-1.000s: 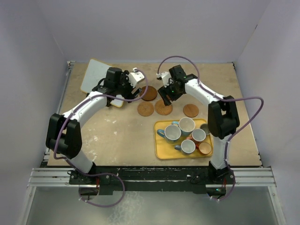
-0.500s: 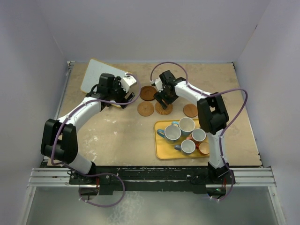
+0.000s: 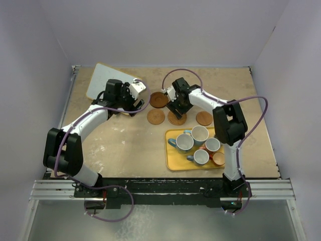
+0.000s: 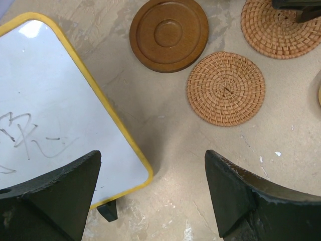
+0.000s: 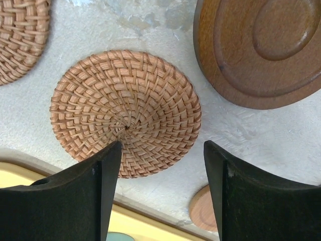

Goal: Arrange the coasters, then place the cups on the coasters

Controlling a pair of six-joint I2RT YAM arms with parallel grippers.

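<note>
At the middle of the table's (image 3: 125, 145) far half, a woven coaster (image 5: 125, 113) lies flat, directly under the right gripper (image 5: 161, 155), whose jaws stand apart above it with nothing between them. A dark wooden coaster (image 5: 261, 50) sits just beside it on one side, a second woven coaster (image 5: 20, 35) near it on the other, and a plainer brown coaster (image 3: 204, 118) lies a little apart toward the right. The step looks like setting these discs in order. Since this one is flat and wider than the jaw gap, a straight-down pinch will likely fail. It seems better to tip a fingertip under the rim, or press and slide it, keeping clear of the wooden neighbour. Whether the fingertips already touch the weave is hard to tell. The cups (image 3: 199, 134) wait crowded on the yellow tray (image 3: 169, 150) nearby, so spacing should leave room for handles. The left gripper (image 4: 150, 160) hangs wide open and empty by the corner of the whiteboard (image 4: 45, 100).
</note>
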